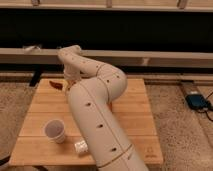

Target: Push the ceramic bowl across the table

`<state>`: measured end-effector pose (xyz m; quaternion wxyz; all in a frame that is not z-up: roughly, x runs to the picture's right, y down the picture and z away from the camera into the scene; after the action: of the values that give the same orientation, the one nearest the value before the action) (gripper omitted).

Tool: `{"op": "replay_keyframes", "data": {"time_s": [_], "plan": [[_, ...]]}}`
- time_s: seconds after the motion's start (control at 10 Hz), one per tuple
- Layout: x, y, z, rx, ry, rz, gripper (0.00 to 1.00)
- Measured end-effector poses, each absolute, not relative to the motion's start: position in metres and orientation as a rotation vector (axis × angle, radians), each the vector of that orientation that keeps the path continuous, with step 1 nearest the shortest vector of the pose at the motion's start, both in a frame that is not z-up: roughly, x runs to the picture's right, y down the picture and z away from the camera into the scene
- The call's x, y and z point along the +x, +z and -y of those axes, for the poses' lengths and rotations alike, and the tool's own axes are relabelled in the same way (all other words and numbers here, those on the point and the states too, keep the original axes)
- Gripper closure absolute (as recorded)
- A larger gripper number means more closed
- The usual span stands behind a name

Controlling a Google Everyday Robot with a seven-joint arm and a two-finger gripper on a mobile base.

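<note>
The ceramic bowl (56, 85) shows only as a reddish-orange sliver at the right edge of my arm, near the table's middle. The rest of it is hidden behind my arm. My white arm rises from the front of the view, bends over the table's middle and reaches back to the far left. My gripper (68, 81) is at the end of it, right beside a small dark red object and mostly hidden by the wrist. I cannot tell whether it touches the bowl.
A small white-grey paper cup (54, 131) stands upright at the table's near left. A small white object (81, 147) lies next to my arm near the front edge. A light beige bench runs behind the table. A blue device (197, 102) lies on the floor at right.
</note>
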<state>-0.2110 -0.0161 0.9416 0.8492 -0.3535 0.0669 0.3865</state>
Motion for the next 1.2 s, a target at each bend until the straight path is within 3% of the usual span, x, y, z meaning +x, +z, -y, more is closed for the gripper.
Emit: {"op": "replay_keyframes", "data": {"time_s": [0.4, 0.6, 1.2], "plan": [[-0.207, 0.884, 0.013, -0.707, 0.725, -0.091, 0.2], [-0.199, 0.848, -0.017, -0.69, 0.712, -0.099, 0.2], [-0.112, 0.814, -0.081, -0.669, 0.9, -0.214, 0.2]]}}
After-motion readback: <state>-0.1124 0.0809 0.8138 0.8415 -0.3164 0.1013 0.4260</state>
